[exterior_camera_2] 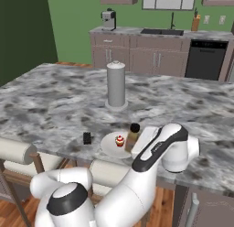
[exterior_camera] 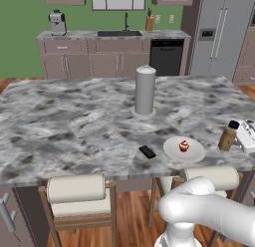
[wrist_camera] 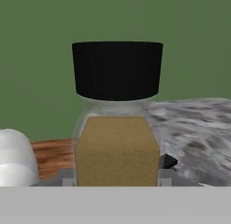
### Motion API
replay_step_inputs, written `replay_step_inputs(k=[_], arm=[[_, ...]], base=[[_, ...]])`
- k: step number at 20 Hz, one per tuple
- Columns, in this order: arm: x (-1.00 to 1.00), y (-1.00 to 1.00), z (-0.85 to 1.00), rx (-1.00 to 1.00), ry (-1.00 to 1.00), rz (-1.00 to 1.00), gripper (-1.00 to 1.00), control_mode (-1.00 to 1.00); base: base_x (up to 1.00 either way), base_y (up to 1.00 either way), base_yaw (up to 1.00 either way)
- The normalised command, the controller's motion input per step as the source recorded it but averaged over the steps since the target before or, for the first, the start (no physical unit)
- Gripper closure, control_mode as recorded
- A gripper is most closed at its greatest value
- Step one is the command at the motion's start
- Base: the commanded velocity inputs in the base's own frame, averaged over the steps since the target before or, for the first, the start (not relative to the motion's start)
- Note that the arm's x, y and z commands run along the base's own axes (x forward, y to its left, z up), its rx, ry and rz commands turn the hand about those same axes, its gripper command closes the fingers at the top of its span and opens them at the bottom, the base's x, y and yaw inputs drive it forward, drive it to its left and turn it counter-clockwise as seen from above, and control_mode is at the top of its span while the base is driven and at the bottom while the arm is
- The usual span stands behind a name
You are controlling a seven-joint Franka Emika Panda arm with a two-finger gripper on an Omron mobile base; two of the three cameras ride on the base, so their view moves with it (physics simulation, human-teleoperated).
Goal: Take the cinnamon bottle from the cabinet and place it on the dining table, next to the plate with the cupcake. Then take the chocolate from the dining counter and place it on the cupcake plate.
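Item: cinnamon bottle [wrist_camera: 117, 128]. Small clear-walled bottle, filled with amber-brown powder to the shoulder, closed by a wide black cap. Upright, at the near right part of the table [exterior_camera: 60, 121], just beside the plate [exterior_camera: 191, 152] on its right; whether its base rests on the marble cannot be told. The gripper [exterior_camera: 238, 136] pinches it by the lower body, jaws pressed against both sides.

Plate: small, round, white, carrying the cupcake [exterior_camera: 184, 146], pale with a red top. Chocolate [exterior_camera: 147, 152]: flat black bar, lying on the marble just left of the plate, apart from it.

View differences: the hand view gives the powder fill and cap at close range, with a white stool cushion [wrist_camera: 16, 157] low left. The left base view shows the tall grey paper-towel cylinder [exterior_camera: 145, 90] mid-table. The right base view shows the arm's reach over the table edge to the bottle.

Labels or writing: none legible on the bottle.
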Motion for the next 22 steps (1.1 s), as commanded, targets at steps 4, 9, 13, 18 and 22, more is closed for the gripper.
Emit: replay_step_inputs(k=[4, 9, 13, 18, 22], arm=[[0.07, -0.01, -0.37, -0.03, -0.01, 0.0, 1.0, -1.0], [0.13, -0.05, -0.27, -0.08, -0.02, 0.0, 1.0, -1.0], [0.09, -0.18, -0.15, -0.08, 0.0, 0.0, 1.0, -1.0], [0.08, -0.21, -0.11, -0.04, 0.0, 0.0, 1.0, -1.0], [0.24, -0.08, -0.14, 0.03, 0.0, 0.0, 1.0, -1.0]], base=[[0.0, 0.0, 0.0], [0.0, 0.0, 0.0], [0.0, 0.0, 0.0], [0.0, 0.0, 0.0], [0.0, 0.0, 0.0]])
